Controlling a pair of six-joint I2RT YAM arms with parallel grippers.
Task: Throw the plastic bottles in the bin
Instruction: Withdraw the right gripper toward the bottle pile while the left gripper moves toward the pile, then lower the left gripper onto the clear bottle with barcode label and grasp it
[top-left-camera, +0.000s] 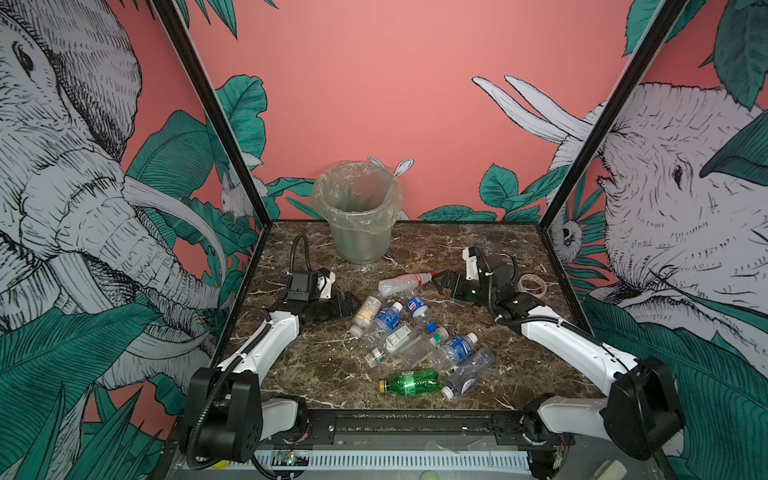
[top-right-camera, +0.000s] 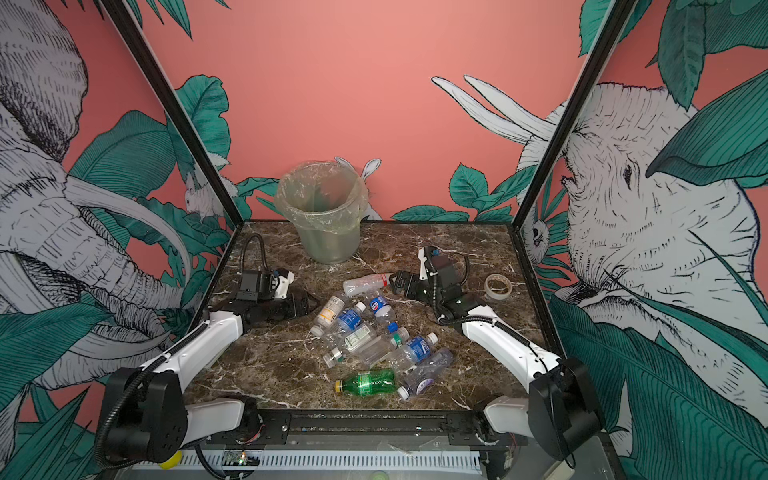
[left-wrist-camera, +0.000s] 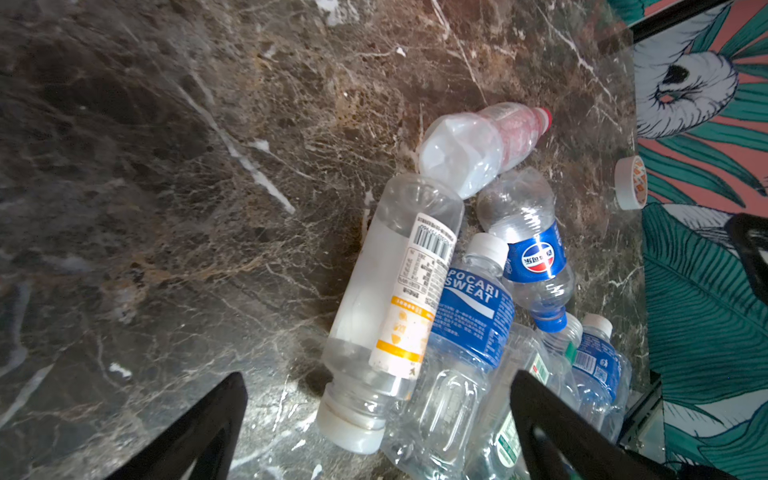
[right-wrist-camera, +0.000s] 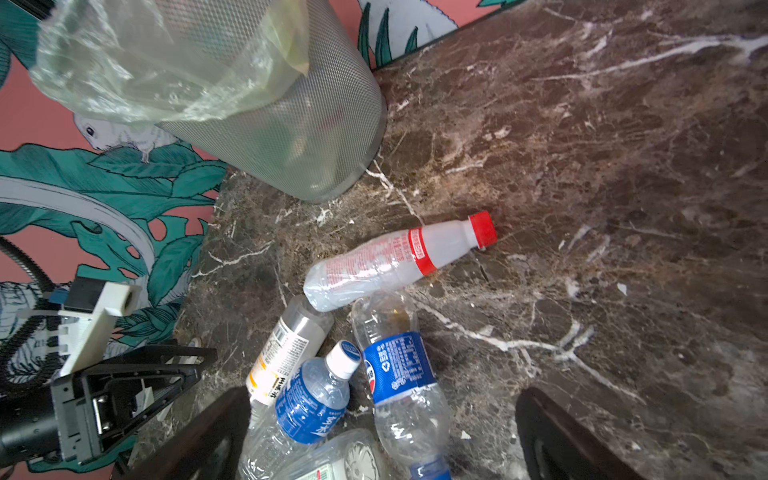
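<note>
Several plastic bottles lie in a pile on the marble table (top-left-camera: 299, 374). At the pile's far end is a red-capped bottle (top-left-camera: 403, 283) (right-wrist-camera: 395, 257); a green one (top-left-camera: 411, 381) (top-right-camera: 368, 383) lies nearest the front. The bin (top-left-camera: 357, 208) (top-right-camera: 322, 212) (right-wrist-camera: 291, 124) stands at the back, lined with a clear bag. My left gripper (top-left-camera: 351, 303) (left-wrist-camera: 378, 386) is open, low at the pile's left side, over an orange-labelled bottle (left-wrist-camera: 395, 311). My right gripper (top-left-camera: 436, 282) (right-wrist-camera: 382, 399) is open beside the red cap, above a blue-labelled bottle (right-wrist-camera: 399, 374). Neither holds anything.
A beige ring of tape (top-left-camera: 532, 284) (top-right-camera: 498, 286) (left-wrist-camera: 631, 183) lies on the table to the right of my right arm. Black frame posts (top-left-camera: 216, 124) and printed walls close in the table's left, right and back edges.
</note>
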